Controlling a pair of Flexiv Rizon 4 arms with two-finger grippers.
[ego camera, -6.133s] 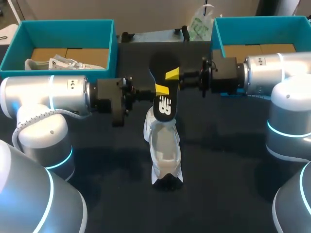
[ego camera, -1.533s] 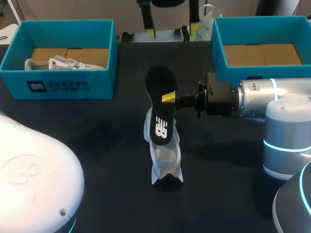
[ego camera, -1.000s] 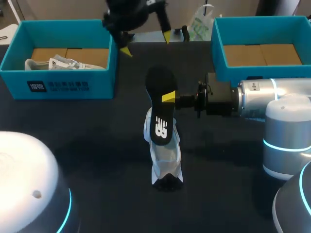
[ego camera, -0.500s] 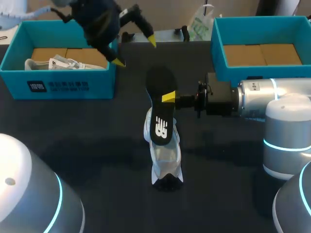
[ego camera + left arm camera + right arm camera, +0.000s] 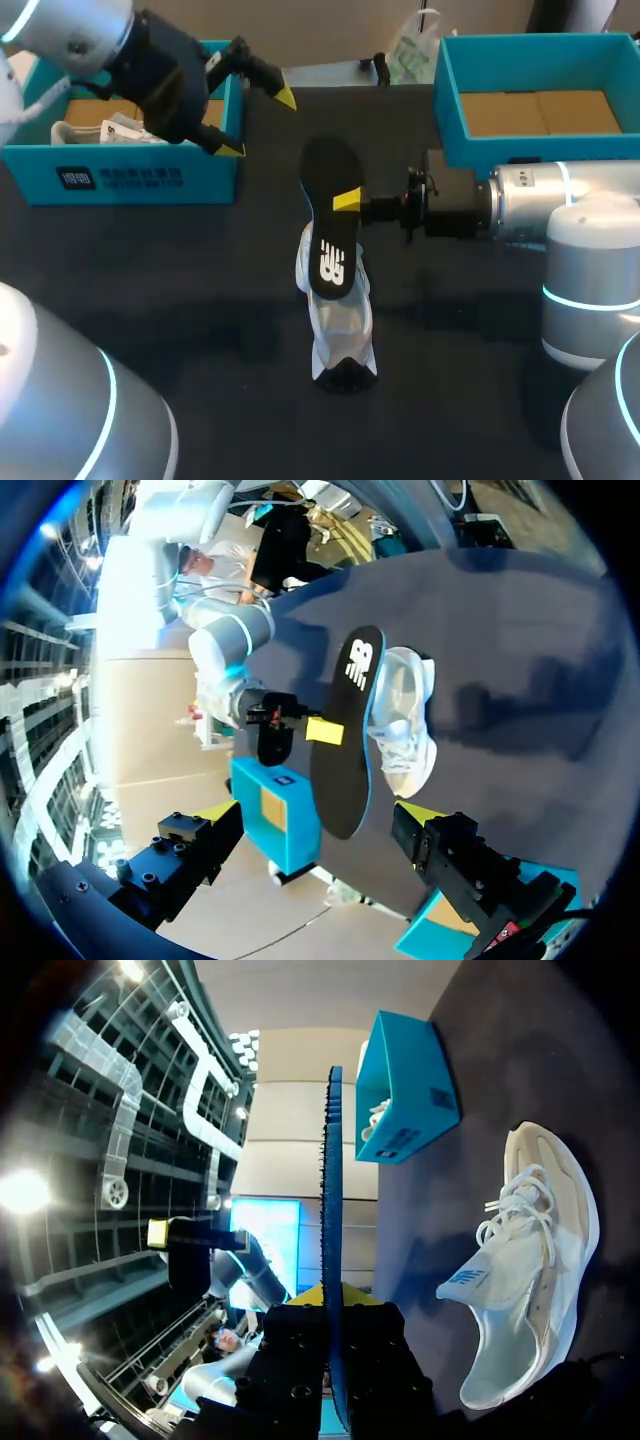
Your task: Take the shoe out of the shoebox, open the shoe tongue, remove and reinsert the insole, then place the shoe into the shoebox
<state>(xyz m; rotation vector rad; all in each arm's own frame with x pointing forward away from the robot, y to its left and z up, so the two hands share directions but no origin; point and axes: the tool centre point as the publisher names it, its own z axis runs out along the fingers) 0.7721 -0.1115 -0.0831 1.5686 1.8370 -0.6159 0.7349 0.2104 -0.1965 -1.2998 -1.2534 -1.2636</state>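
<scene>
The left shoebox (image 5: 120, 178), teal with a brown cardboard floor, is standing on the dark bench (image 5: 200, 300) to the far left of the shoe (image 5: 342, 320), well apart from it. A second shoe (image 5: 110, 130), also white, is lying inside this box.

The left pincer (image 5: 258, 123) is hanging in the air to the left of and beyond the shoe, nearer to it than the box is. Its fingers are spread wide and released, gripping nothing. In the left wrist view both yellow tips are standing well clear of the shoe, which is lying ahead of them.

The shoe is resting at the middle of the bench, lengthwise away from the robot, with its opening facing up.

The insole (image 5: 332, 215), black with a blue edge, is being held tilted above the far end of the shoe; its logo end is pointing down toward the shoe's opening.

The right pincer (image 5: 348, 200) is coming in level from the right of the shoe and is clenched on the insole's side edge. In the right wrist view the insole is showing edge-on between both fingers.

The right shoebox (image 5: 452, 110) is standing to the far right of the shoe, showing only its cardboard floor
</scene>
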